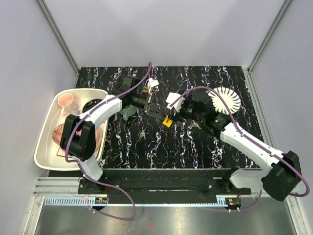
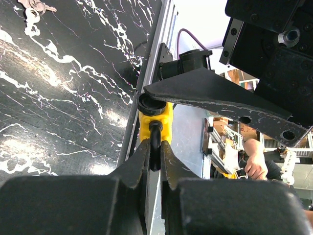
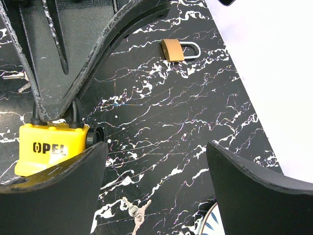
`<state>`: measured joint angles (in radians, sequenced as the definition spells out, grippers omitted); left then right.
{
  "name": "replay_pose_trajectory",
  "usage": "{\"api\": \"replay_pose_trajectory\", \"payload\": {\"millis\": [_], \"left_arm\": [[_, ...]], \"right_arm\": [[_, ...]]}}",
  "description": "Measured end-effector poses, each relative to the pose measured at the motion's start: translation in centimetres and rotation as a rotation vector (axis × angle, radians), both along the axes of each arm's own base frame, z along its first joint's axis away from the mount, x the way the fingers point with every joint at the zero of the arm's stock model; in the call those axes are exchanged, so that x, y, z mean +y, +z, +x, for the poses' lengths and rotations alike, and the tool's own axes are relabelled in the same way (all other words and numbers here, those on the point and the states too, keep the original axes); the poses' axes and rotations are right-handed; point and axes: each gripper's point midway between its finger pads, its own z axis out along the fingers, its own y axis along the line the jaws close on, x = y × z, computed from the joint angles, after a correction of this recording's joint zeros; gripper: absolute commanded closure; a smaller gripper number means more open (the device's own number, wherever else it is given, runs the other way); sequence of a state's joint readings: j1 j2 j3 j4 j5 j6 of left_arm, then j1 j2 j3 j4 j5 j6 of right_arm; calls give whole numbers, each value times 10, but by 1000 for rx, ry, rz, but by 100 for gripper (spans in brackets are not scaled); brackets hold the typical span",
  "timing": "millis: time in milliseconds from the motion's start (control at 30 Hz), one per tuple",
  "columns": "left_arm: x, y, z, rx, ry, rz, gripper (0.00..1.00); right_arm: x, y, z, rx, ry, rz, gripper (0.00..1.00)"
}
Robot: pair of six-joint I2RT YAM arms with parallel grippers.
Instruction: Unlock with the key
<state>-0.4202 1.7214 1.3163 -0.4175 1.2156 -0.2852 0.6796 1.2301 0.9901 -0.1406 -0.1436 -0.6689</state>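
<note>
The left fingers (image 2: 137,169) are pinched tight on the black loop of the yellow padlock (image 2: 155,122). They hold it by the loop alone. The right fingers (image 3: 58,186) are spread wide apart with nothing between them, only black table (image 3: 161,122) with white streaks and the keys lying on it. One right finger sits just beside the yellow body of the lock, but I cannot tell if it touches.

The padlock is over the middle of the table, between the two arms. From above, its long way runs on a slant: the loop points up and left toward the left arm, and the yellow body points down and right. A round black knob sticks out of its side. It hangs well above the table.

The keys (image 3: 134,210) lie flat near the right fingers, apart from the lock. A small brass padlock (image 3: 178,50) lies farther off, close to the table's edge. There is open table on the near side. The white plate (image 1: 224,100) is by the right arm, and the tray (image 1: 44,147) is at the left edge.
</note>
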Motion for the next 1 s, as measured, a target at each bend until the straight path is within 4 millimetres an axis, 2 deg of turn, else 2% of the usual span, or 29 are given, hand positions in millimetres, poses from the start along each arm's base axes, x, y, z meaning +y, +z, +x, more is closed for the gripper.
{"api": "replay_pose_trajectory", "payload": {"millis": [767,867,1000], "left_arm": [[1,0,0,-31,-2,24,100],[1,3,5,-73,5,45,100],[1,10,21,-165,27,90,100]], "right_arm": [[-1,0,1,1,-8,1,9],[-5,3,6,-14,-36,4,6],[-24,6,19,-25,-103,3,3]]}}
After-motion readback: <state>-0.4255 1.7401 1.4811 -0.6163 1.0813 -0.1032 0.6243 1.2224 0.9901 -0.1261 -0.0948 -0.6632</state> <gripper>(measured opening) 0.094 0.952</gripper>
